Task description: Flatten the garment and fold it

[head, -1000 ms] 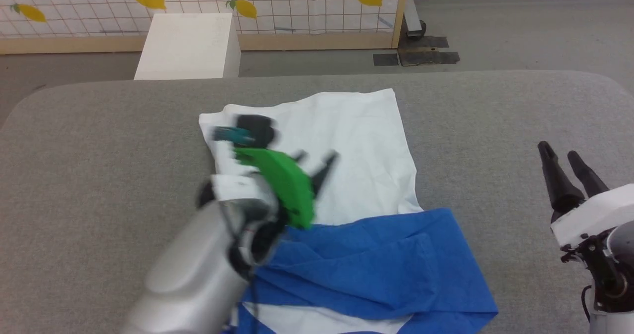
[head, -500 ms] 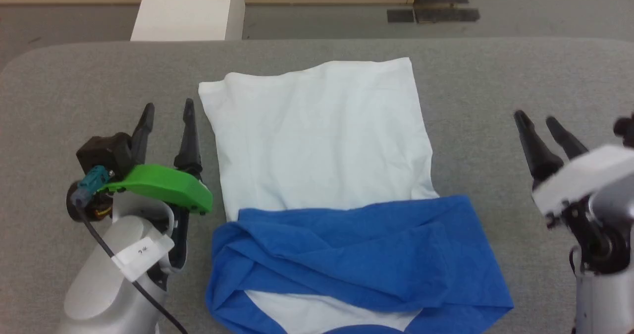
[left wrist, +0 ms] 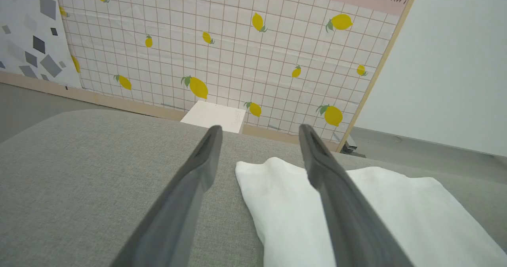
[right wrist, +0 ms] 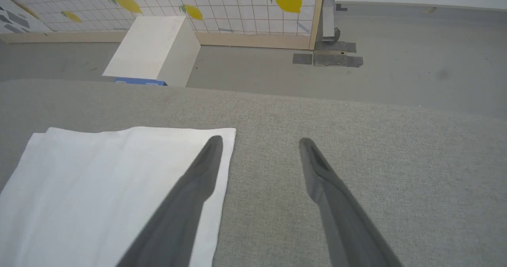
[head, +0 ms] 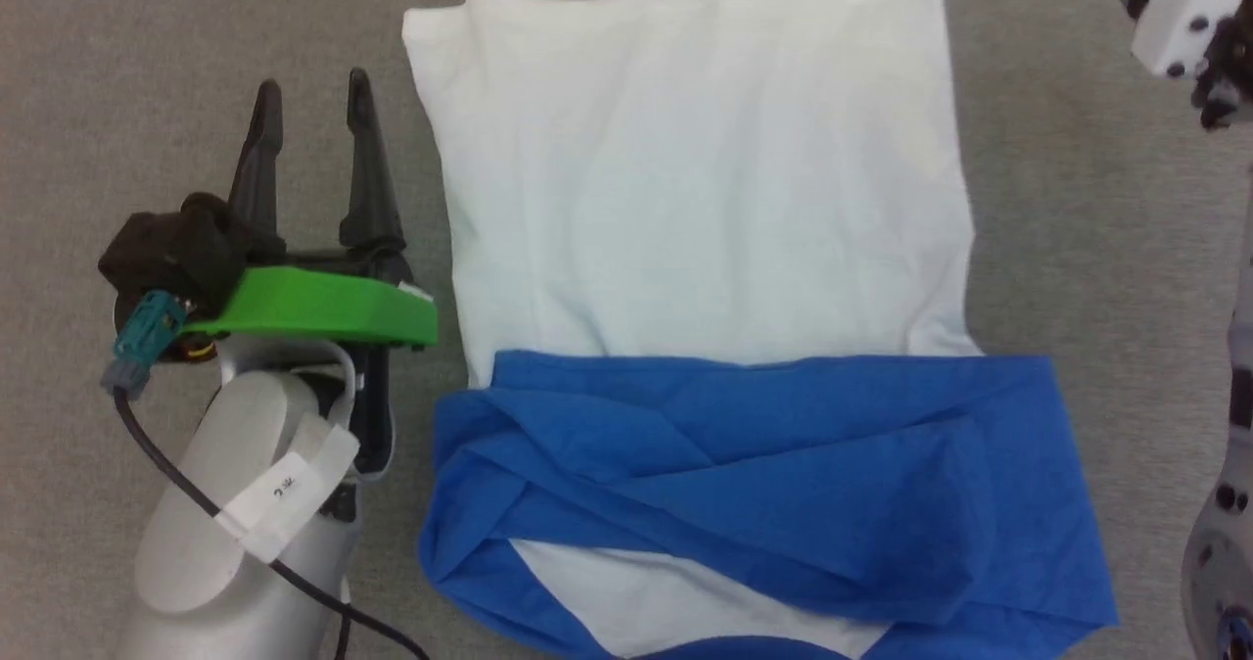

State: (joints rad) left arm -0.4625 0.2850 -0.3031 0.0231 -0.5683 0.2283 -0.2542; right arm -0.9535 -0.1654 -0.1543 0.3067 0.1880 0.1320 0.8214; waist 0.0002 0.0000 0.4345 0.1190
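Head view: the garment (head: pixel 705 200) lies on the grey surface (head: pixel 147 33), blue folds at 6 o'clock, white panel toward 12. At 9 o'clock beside it the left tool (head: pixel 312 84) points to 12, spread wide, empty (a second ago it hovered over the white). Wrist views add the right tool (right wrist: pixel 260 141), equally wide and empty, at the garment's far corner, then a white box (right wrist: pixel 154 49).

Thin matt cloth, softly creased, makes up the garment (head: pixel 705 200) on a coarse grey woven tabletop (head: pixel 98 33); the left gripper (head: pixel 311 84) shows dull dark plastic fingers (head: pixel 367 180) and a smooth green plastic cover (head: pixel 313 307).
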